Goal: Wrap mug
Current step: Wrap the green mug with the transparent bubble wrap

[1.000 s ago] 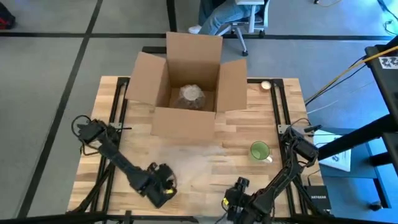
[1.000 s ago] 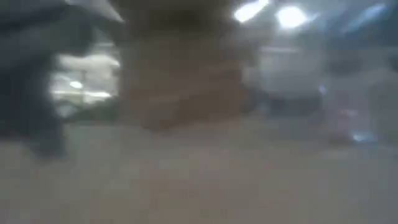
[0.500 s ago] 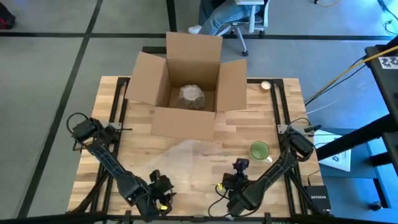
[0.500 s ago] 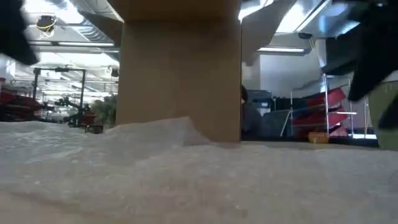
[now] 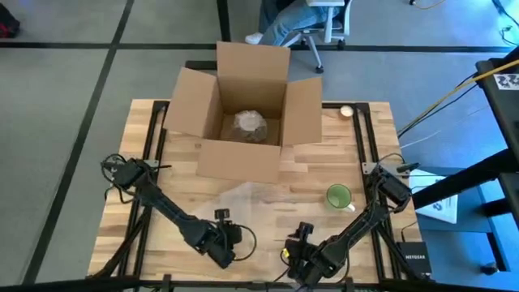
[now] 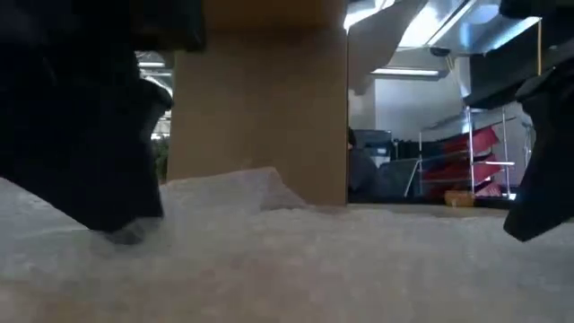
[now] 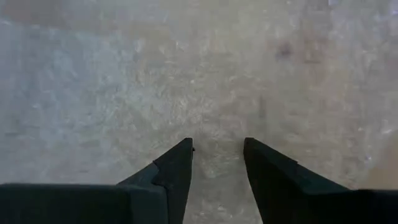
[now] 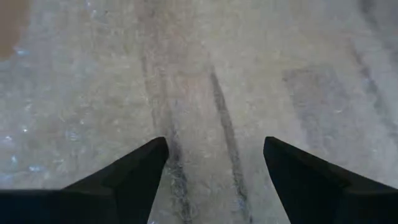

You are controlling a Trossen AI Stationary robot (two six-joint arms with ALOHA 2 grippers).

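Pale, grainy wooden table [image 5: 369,174] is showing through a clear, crinkly plastic bubble-wrap sheet [image 5: 251,203]; at twelve o'clock a matt brown cardboard box [image 5: 243,122] is standing; the green mug [image 5: 339,196] is looking glossy.

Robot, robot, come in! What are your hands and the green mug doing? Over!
Left gripper and right gripper open, low over bubble wrap. Mug unwrapped on table, right of sheet. Nothing blocking it.

One green mug [image 5: 338,195], one open cardboard box [image 5: 243,122] and one clear bubble-wrap sheet [image 5: 253,212] are seen spread on the wooden surface [image 5: 316,174], and one wrapped bundle [image 5: 250,123] is seen inside the box. Two dark arms are counted, each with one gripper: the left gripper [image 5: 229,236] and the right gripper [image 5: 293,243]. One small pale round object [image 5: 347,111] is seen by the surface's far right edge.
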